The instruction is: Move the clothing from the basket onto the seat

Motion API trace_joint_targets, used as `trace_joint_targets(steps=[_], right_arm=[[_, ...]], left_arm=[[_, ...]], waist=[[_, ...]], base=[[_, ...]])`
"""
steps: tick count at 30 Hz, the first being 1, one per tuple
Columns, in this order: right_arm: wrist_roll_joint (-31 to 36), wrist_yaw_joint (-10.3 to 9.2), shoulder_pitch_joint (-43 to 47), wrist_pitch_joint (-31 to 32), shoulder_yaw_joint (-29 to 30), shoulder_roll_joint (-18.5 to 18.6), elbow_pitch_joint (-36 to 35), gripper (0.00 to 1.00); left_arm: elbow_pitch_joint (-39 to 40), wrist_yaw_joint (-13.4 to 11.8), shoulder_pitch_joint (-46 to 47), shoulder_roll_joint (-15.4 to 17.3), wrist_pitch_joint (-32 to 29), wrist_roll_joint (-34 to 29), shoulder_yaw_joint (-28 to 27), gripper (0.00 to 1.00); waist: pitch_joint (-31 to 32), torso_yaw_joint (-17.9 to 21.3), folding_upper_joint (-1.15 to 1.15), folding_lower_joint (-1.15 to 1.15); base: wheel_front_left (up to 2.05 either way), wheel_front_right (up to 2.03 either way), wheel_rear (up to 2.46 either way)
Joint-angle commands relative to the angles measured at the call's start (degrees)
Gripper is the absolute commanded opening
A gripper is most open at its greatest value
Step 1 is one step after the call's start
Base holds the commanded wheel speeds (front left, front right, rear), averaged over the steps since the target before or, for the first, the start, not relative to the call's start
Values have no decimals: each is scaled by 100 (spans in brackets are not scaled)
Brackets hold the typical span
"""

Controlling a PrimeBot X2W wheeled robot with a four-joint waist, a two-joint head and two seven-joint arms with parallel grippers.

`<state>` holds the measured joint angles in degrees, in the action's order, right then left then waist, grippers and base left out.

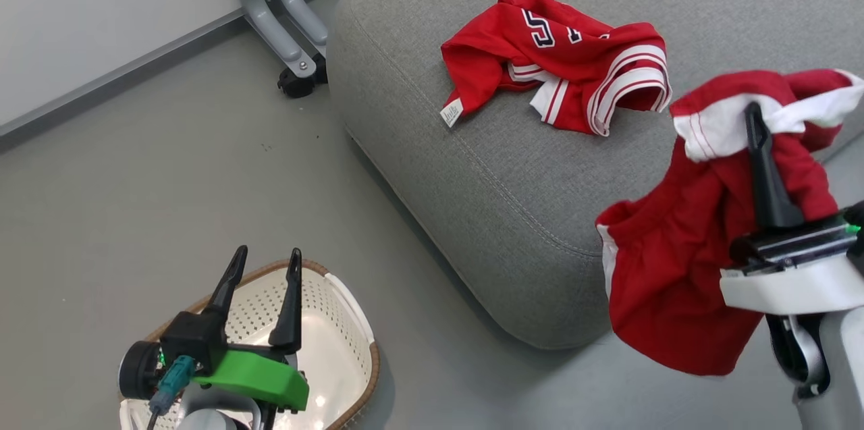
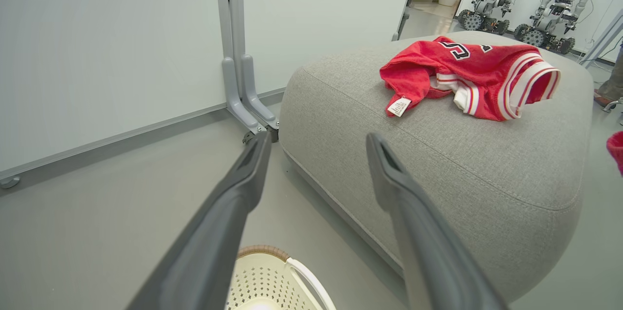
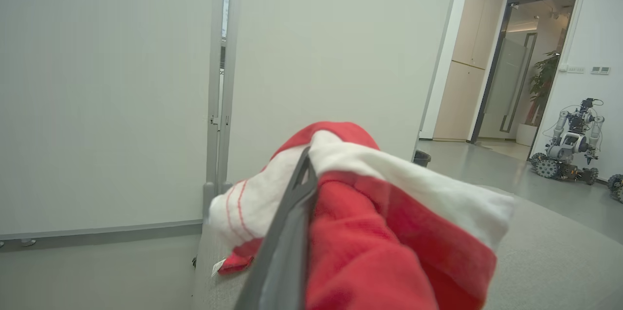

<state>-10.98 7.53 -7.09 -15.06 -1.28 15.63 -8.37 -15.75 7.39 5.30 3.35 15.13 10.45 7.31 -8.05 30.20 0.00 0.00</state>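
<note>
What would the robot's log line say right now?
right tool: shut on red garment, hanging | left tool: open, over basket | numbered jersey: on seat

One red jersey (image 1: 567, 59) is lying crumpled on the grey seat (image 1: 472, 167), numerals up, white tag trailing. The second red garment (image 1: 675, 281) is hanging in the air, its white band bunched on top, pinched in the right gripper (image 1: 756, 123). The white basket (image 1: 334, 322) is sitting upright on the floor, well apart from the seat.
</note>
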Motion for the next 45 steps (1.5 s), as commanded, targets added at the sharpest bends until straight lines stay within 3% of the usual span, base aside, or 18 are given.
trace_joint_targets(steps=[1,10,25,38,45], right_arm=[[-57,-9,-285,-16,-42,-8,8,0],[97,-9,-1937,-16,139,137,236,0],[251,-10,-4307,-16,896,792,1223,0],[556,-10,-5326,-16,1716,836,2956,0],[812,-10,-5189,-16,1309,661,3942,0]], left_arm=[[91,17,-42,117,1,-22,-61,100],[661,16,373,583,0,-52,122,100],[1917,16,1335,1234,0,-107,661,100],[2042,17,1533,1496,0,-133,610,100],[2054,17,1431,1551,0,-203,540,100]], waist=[[-197,9,0,0],[-1207,-316,0,0],[-2679,-754,0,0],[-3479,-1106,0,0],[-3685,-1146,0,0]], base=[[0,0,0],[0,0,0],[0,0,0],[0,0,0],[0,0,0]])
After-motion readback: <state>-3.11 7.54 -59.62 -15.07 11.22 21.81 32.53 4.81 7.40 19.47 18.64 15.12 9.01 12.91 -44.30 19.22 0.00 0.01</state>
